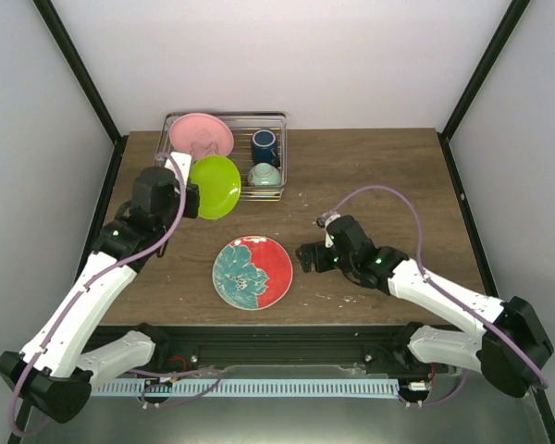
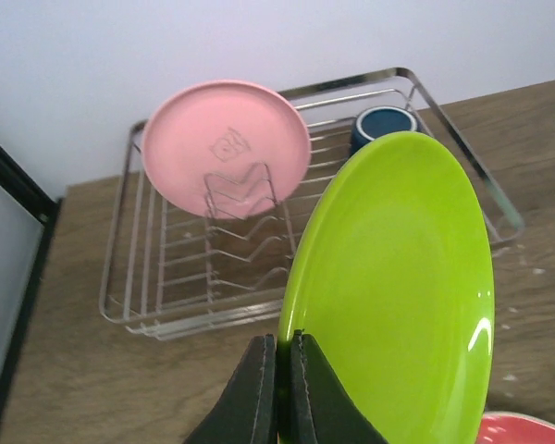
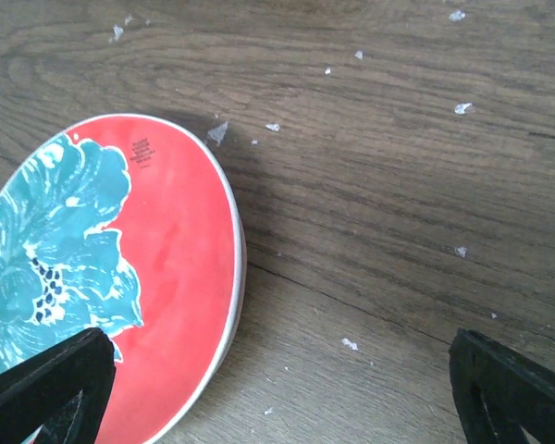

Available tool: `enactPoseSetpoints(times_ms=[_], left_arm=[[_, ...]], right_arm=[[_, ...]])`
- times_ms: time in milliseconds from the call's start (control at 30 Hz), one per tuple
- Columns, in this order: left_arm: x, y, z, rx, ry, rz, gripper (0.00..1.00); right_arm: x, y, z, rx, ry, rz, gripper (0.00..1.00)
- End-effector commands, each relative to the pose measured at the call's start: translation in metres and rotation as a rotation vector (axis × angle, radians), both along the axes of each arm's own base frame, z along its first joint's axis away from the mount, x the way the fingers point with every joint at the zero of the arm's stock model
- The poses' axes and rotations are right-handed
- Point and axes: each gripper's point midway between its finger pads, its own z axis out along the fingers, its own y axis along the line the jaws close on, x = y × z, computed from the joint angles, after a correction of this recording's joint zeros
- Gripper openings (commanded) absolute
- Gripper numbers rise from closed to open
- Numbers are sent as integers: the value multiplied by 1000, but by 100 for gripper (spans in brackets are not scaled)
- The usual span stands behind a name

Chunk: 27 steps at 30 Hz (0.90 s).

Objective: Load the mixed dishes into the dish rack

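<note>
My left gripper [image 1: 192,197] [image 2: 282,344] is shut on the rim of the lime-green plate [image 1: 215,186] [image 2: 393,287] and holds it on edge in the air, just in front of the silver wire dish rack [image 1: 279,121] [image 2: 129,301]. The pink plate [image 1: 202,135] [image 2: 226,146] stands upright in the rack's tines. The dark blue cup [image 1: 265,146] [image 2: 381,125] and the pale mint-green bowl [image 1: 265,176] sit in the rack's right part. The red-and-teal floral plate [image 1: 252,272] [image 3: 120,277] lies flat on the table. My right gripper [image 1: 304,256] [image 3: 273,393] is open and empty, right beside that plate's right rim.
The wooden table [image 1: 379,185] has small white crumbs scattered on it [image 3: 349,343]. Black frame posts [image 1: 472,74] stand at the back corners, with white walls behind. A black rail runs along the table's near edge.
</note>
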Motion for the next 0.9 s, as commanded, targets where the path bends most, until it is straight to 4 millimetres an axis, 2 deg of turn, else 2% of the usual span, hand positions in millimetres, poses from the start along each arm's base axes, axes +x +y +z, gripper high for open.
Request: enactPoseSetpoints(times_ms=[0,100,233,500,667,867], left_arm=[[25,13,37,188,-160,40,0],[46,13,39,298,-163,63,0],[72,3,53,413,-181,32,0],[122,0,54,868,-201,-23,0],[144,6,42,1166,-176,-6,0],[160,4,31,1436,-196,-19,0]], right_arm=[[0,-4,-13,-27,15,-7,100],[0,-1,-16,-17,20,6,100],[2,1,-21,-34,23,17,100],[7,-2,-28,-40,15,26,100],[8,-8,-36,-43,28,19,100],[10,-14,-39,-51,36,9,100]])
